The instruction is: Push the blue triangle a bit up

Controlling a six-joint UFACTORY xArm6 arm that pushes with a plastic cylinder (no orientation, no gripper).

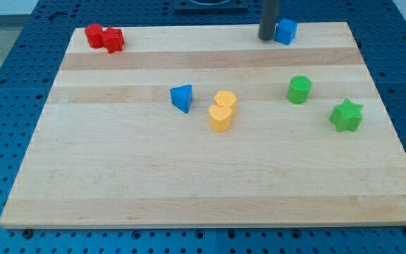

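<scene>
The blue triangle (182, 97) lies on the wooden board (118, 183), a little left of the board's middle. My tip (267, 37) is at the board's top edge, right of centre, far up and to the right of the triangle. It stands touching or almost touching the left side of a blue cube (285, 32).
Two yellow blocks lie just right of the triangle, a hexagon-like one (225, 100) and a heart-like one (220, 118), touching each other. A green cylinder (299, 89) and a green star (347, 115) lie at the right. Two red blocks (104, 37) sit at the top left corner.
</scene>
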